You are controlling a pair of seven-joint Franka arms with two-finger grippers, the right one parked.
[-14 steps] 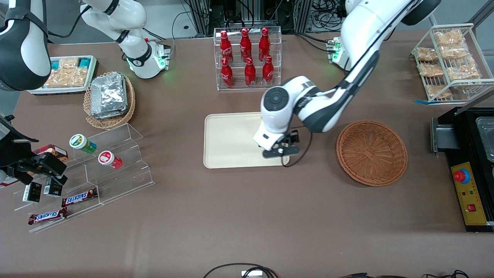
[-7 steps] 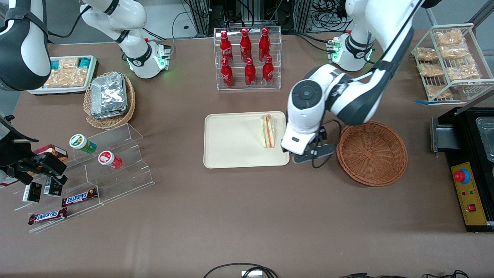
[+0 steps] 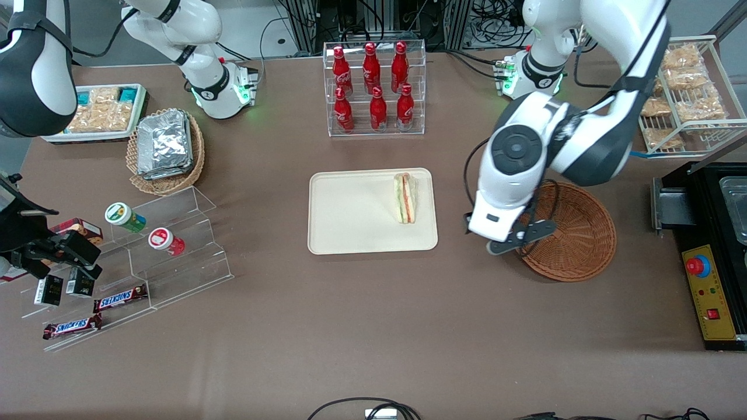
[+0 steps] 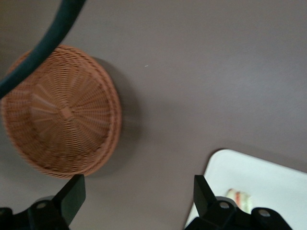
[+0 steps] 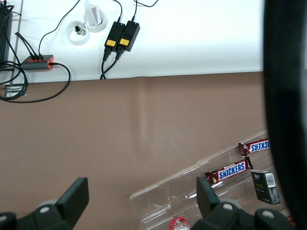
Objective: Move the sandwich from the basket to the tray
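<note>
Front view: sandwich (image 3: 406, 198) on its edge on cream tray (image 3: 350, 233), near tray edge toward wicker basket (image 3: 578, 233); long axis running from Coke bottle rack (image 3: 374, 87) end toward camera, filling layers facing up; gripper (image 3: 516, 240) above basket rim nearest tray, fingers hidden under wrist. Left wrist view: fingers (image 4: 72, 194) spread apart, gripping nothing, bare brown table (image 4: 201, 72) between; basket (image 4: 60, 112) without contents; tray corner (image 4: 249, 172) and sliver of sandwich (image 4: 240, 196) visible.

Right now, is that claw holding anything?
Gripper: open and empty, above the table between basket and tray; the sandwich lies on the tray.
</note>
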